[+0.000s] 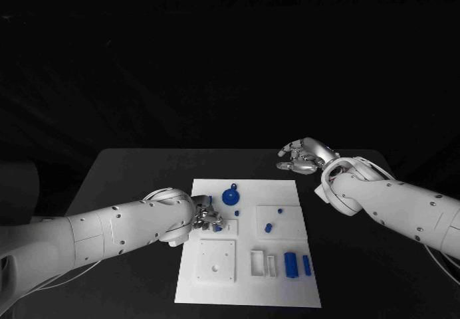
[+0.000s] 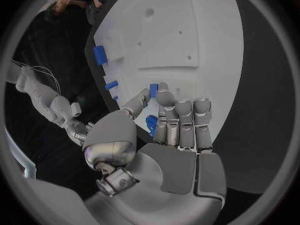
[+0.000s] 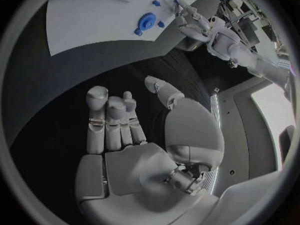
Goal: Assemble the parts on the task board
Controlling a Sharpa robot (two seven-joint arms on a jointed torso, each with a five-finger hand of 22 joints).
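Note:
The white task board (image 1: 288,199) lies mid-table. My left hand (image 1: 204,218) is low over its left middle, thumb and fingers (image 2: 181,117) closed round a small blue part (image 2: 152,124) at a raised white block (image 1: 223,222). A blue round piece (image 1: 231,197) sits just beyond it. My right hand (image 1: 305,158) hovers above the black table past the board's far right corner, fingers (image 3: 109,120) apart and the palm bare. The board (image 3: 87,20), the round piece (image 3: 147,21) and my left hand (image 3: 187,20) also appear in the right wrist view.
On the board's right side are a small blue peg (image 1: 279,211) and a short blue piece (image 1: 269,227). A blue cylinder (image 1: 290,264) and a blue bar (image 1: 307,265) lie near the front right. A square white plate (image 1: 217,260) sits at front left.

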